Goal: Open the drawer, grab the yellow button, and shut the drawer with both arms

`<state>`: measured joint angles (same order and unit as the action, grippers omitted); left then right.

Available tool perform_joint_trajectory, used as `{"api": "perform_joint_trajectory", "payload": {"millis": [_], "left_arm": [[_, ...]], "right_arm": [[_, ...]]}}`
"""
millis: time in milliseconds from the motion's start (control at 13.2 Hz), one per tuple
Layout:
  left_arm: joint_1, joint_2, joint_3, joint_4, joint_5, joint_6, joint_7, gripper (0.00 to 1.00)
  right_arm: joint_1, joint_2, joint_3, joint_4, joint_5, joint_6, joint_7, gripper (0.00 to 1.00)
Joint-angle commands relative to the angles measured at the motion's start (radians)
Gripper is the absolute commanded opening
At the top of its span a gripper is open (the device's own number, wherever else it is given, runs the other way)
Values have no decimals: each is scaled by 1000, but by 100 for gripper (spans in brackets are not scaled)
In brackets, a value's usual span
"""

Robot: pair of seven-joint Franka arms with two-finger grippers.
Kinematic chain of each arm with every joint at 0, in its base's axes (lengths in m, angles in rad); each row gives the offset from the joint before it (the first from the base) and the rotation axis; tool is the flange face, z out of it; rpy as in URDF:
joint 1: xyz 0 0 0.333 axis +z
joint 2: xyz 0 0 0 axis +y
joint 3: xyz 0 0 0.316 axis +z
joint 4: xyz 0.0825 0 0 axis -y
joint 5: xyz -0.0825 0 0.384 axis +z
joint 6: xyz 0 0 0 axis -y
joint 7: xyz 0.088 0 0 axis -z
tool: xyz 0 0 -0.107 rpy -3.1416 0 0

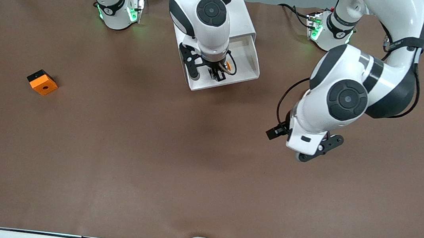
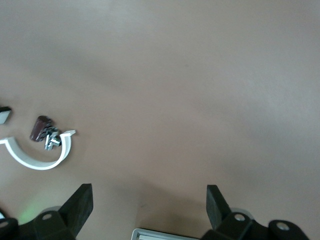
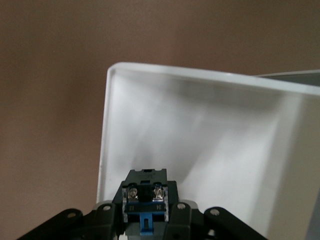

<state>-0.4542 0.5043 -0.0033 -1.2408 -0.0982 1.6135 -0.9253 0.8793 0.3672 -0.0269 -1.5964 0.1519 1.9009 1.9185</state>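
Note:
The drawer [image 1: 247,61] is pulled out of the white cabinet [image 1: 243,18] toward the front camera. My right gripper [image 1: 219,74] is over the drawer's front part, shut on the button [image 1: 228,68], whose orange cap shows beside the fingers. In the right wrist view the button's dark body [image 3: 145,192], with two screw terminals and a blue piece, sits between the right gripper's [image 3: 146,207] fingers above the drawer's white wall [image 3: 200,130]. My left gripper [image 1: 306,145] hangs over bare table toward the left arm's end, open and empty [image 2: 150,200].
An orange square block with a hole [image 1: 42,81] lies toward the right arm's end. A white curved strip [image 2: 40,160] with small dark clips [image 2: 46,132] lies on the table in the left wrist view.

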Motion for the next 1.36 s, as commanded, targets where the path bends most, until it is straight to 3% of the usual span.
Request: {"api": "perform_joint_trajectory", "payload": {"millis": [0, 303, 682, 833, 1061, 1288], "left_arm": [[-29, 0, -17, -32, 25, 54, 66, 100], [-49, 0, -64, -115, 21, 185, 123, 100], [-145, 2, -70, -209, 26, 281, 66, 100], [-211, -59, -75, -343, 37, 282, 42, 100], [-239, -148, -113, -480, 34, 307, 37, 100], [-238, -187, -165, -522, 28, 313, 6, 100]], "right_arm": [[-51, -1, 8, 117, 29, -148, -59, 13], [-126, -77, 2, 148, 40, -313, -370, 11], [-383, -250, -1, 43, 14, -411, -1080, 16], [-505, -284, -1, -66, -89, -398, -1373, 17], [-634, -286, -1, -141, -100, -332, -1619, 17], [-729, -289, -1, -241, -140, -217, -1734, 18]]}}
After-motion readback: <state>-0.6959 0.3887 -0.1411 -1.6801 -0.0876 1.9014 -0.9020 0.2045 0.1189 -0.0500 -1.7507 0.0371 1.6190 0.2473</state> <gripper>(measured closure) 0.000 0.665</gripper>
